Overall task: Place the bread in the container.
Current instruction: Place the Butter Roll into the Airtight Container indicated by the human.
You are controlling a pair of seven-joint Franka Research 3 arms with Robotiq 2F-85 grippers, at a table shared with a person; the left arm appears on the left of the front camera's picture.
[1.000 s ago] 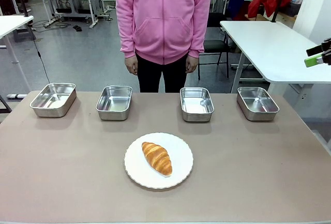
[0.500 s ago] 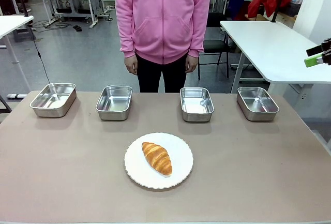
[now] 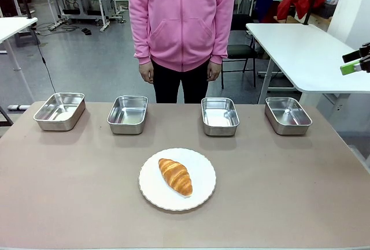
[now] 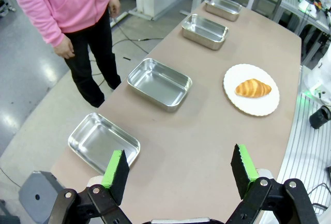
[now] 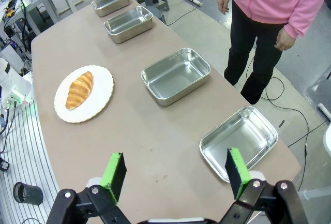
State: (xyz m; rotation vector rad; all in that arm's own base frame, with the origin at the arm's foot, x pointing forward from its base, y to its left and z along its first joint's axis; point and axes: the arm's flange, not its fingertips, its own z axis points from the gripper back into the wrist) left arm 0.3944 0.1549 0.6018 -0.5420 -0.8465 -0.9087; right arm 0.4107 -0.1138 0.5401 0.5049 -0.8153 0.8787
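**On the counter: croissant on its plate, both hands open and holding nothing**

- Croissant (image 3: 175,176) lies on the white plate (image 3: 203,172), mid-counter (image 3: 277,198), on the robot's side. It sits at a slant.
- Four steel pans (image 3: 126,127) stand in a row along the far edge, apart from one another and clear of the plate. The croissant is in none of them.
- Left hand (image 4: 179,154): fingers spread wide, nothing between the green pads. It is above the counter's left end, over the bare top just beside the end pan. The croissant lies well apart from it, ahead and to the right in its wrist view.
- Right hand (image 5: 175,154): fingers likewise wide, nothing gripped. It is above the right end, near that end's pan. The croissant lies well apart, ahead and to the left in its wrist view.
- Person (image 3: 182,19) stands at the far side, arms down.
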